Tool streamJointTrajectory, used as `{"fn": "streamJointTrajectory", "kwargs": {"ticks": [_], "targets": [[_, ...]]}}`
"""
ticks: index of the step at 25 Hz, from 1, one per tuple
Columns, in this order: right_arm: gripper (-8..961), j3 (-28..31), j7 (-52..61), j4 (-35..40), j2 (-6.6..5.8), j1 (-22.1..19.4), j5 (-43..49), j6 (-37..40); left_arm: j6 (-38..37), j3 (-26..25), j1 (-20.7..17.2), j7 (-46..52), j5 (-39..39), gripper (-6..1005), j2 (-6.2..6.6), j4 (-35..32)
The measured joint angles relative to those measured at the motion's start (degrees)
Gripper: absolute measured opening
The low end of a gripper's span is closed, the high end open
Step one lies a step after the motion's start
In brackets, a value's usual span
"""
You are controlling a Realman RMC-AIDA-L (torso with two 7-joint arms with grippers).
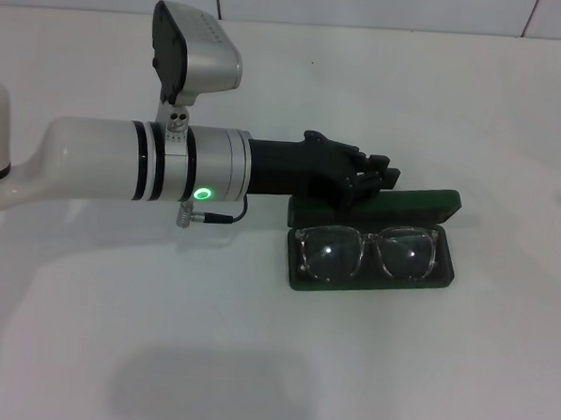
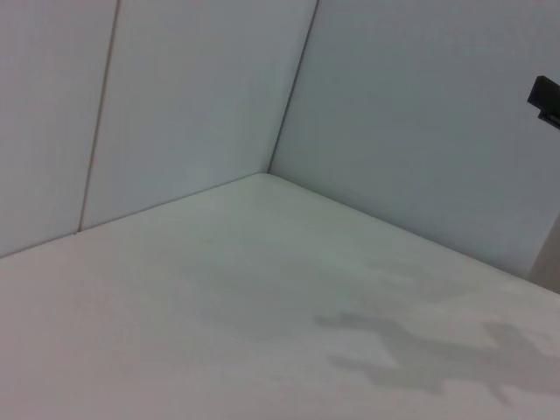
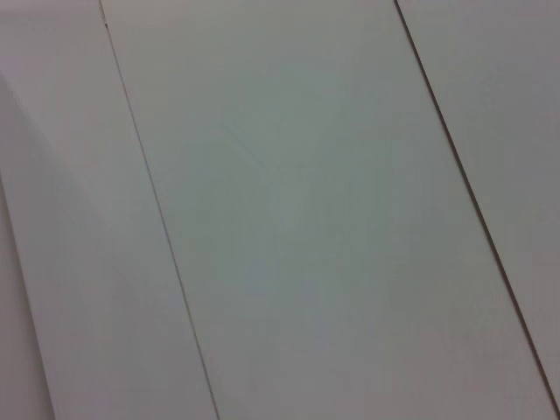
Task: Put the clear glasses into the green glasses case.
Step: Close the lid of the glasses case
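On the white table point(image 1: 423, 368) beneath pale panelled walls point(image 3: 289, 210), left pincer point(image 1: 381, 173), grip unclear.

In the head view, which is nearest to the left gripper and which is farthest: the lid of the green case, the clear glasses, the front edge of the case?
Measured from the left gripper, in the head view:
1. The case lid, standing open right beside the gripper, behind the glasses.
2. The clear glasses, lying in the tray of the green glasses case, in front of the lid.
3. The front edge of the case, on the side nearest the robot.
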State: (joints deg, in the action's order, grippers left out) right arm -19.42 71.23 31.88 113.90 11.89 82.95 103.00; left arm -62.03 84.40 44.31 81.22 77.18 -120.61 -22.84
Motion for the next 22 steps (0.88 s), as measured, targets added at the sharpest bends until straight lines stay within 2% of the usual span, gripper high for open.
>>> {"fn": "streamJointTrajectory", "kwargs": {"ticks": [16, 22], "targets": [[632, 0.0, -0.3, -0.75, 0.0, 0.15, -0.01, 0.11, -0.37, 2.72, -0.71, 0.06, -0.25, 202, -0.06, 0.16], [632, -0.61, -0.3, -0.91, 0.0, 0.29, -0.03, 0.03, -0.52, 5.85, -0.73, 0.37, -1.17, 202, -0.06, 0.12]]}}
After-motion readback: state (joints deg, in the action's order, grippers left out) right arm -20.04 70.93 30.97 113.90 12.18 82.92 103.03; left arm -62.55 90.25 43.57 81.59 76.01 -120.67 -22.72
